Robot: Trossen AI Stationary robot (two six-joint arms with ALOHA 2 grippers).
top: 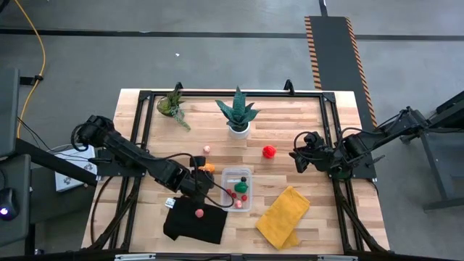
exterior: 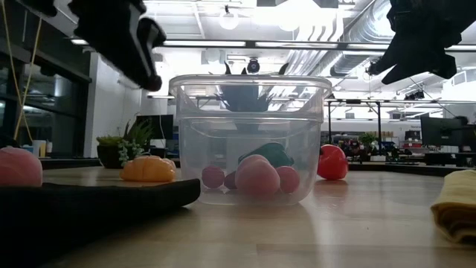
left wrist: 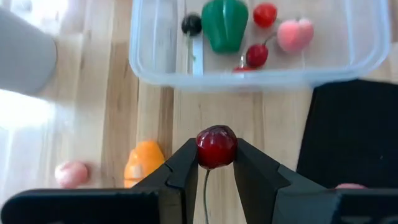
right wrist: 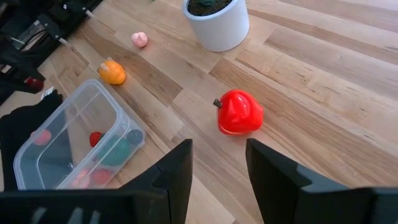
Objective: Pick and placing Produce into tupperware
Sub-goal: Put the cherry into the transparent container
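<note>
My left gripper (left wrist: 216, 163) is shut on a dark red cherry (left wrist: 216, 147) just left of the clear tupperware (top: 237, 190), above the table. The tupperware (left wrist: 155, 59) holds a green pepper (left wrist: 224, 23), a pink peach (left wrist: 295, 34), small red pieces and a dark one. An orange piece (top: 208, 167), a pink piece (top: 206, 149) and a red pepper (right wrist: 239, 112) lie on the wood. Another pink piece (top: 199, 212) lies on the black cloth (top: 194, 223). My right gripper (right wrist: 217, 168) is open and empty, above the table to the right of the red pepper. My left gripper pinches the cherry's round body (left wrist: 216, 155) between its two fingertips (left wrist: 186, 163), one on each side. The fingers slant down from the table's left. The cherry is clear of the table, and its thin stem (left wrist: 206, 186) hangs back between the fingers.
A white-potted plant (top: 238, 116) and a smaller plant (top: 172, 105) stand at the far side. A yellow cloth (top: 284, 216) lies to the right of the tupperware, near the front edge. A black frame (top: 232, 93) runs around the table.
</note>
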